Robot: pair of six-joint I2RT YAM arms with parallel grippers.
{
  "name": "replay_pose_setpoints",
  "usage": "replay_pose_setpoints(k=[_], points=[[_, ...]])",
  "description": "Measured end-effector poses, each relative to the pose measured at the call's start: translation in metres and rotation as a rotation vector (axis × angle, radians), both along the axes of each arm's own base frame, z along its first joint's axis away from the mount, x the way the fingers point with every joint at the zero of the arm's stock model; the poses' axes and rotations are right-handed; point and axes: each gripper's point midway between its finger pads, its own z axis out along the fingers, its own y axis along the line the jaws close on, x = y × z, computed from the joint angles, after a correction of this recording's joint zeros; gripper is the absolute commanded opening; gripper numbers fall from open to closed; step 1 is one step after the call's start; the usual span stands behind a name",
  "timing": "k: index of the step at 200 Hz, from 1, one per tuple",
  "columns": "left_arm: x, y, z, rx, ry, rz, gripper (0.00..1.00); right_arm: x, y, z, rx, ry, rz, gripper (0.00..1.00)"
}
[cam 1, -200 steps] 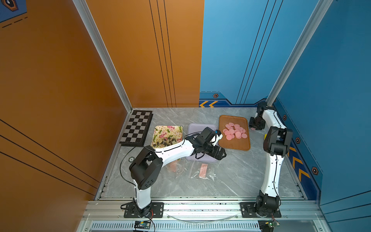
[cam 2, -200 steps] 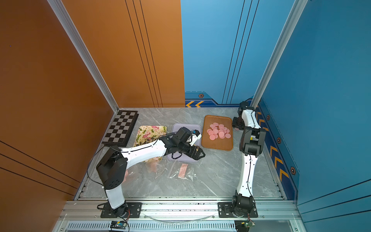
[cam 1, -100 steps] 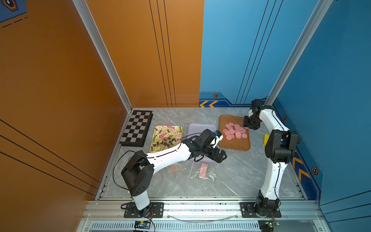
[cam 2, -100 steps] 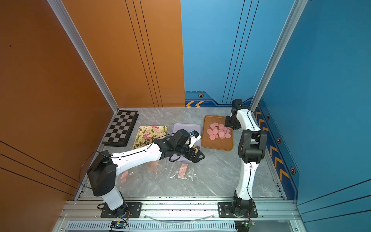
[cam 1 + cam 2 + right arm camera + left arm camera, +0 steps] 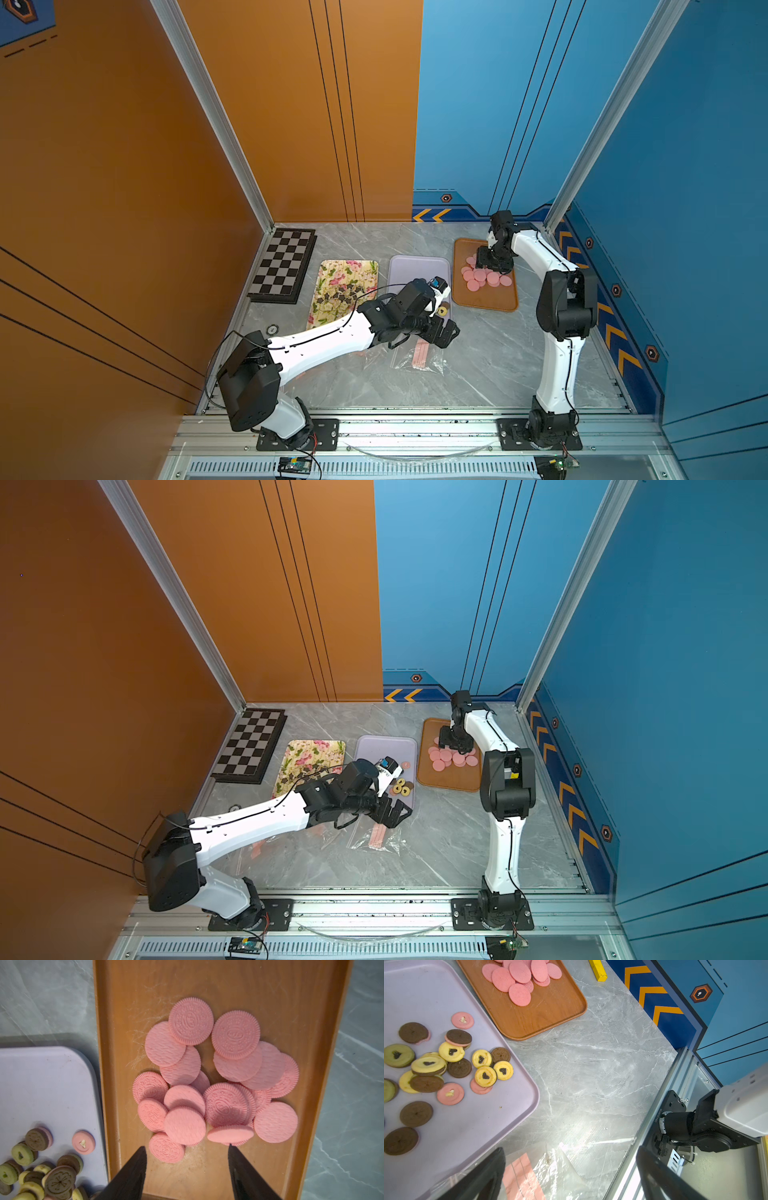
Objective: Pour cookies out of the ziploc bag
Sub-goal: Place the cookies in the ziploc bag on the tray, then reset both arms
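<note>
Left gripper: jaws wide apart, holding nothing, well above the table near centre. Right gripper: jaws apart too, nothing clamped, tips just above the pink pile at the table's 1 o'clock.

Counts:
- **Trays:** 3 in a row across the far half. Floral tray at 11 o'clock, lavender tray at 12, brown tray at 1.
- **Chessboard**: 1, at 10 o'clock.
- **Bags:** 3, clear with pink strips, all lying flat. Ziploc bag near centre; two more partly under the left arm at 8 o'clock.

Cookies, all on trays:
- **Pink discs**: about 18 on the brown tray. They overlap, so a few may be hidden. One is tilted up just beside a right fingertip.
- **Small round cookies**: about 18 in the left wrist view, in brown, yellow, green and pink. They bunch at the lavender tray's near corner, and the frame edge cuts some off.
- **Star cookies**: dark cluster on the floral tray, too small to count.

Relative to the tools:
- Small round cookies sit at 12 o'clock of the left gripper, just beside it.
- Ziploc bag lies at 7 o'clock of the left gripper, partly beneath it.
- Pink discs lie under the right gripper, spreading toward its 6 o'clock in both top views.
</note>
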Motion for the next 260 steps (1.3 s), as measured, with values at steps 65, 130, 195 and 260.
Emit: replay_pose_setpoints(k=[65,130,195,260], points=[[0.024,0.084,0.019,0.077,-0.169,0.246,0.98,-0.074,-0.012,0.058,0.020,-0.215,-0.038,1.00],[0.083,0.298,0.011,0.383,-0.429,0.894,0.98,-0.143,-0.066,0.033,0.043,-0.437,-0.229,1.00],[0.070,0.416,-0.073,0.447,-0.432,1.198,0.98,-0.151,-0.091,0.034,-0.125,-0.723,-0.231,1.00],[0.120,0.403,-0.096,0.346,-0.513,1.084,0.98,-0.135,-0.099,0.004,-0.159,-0.846,-0.229,1.00]])
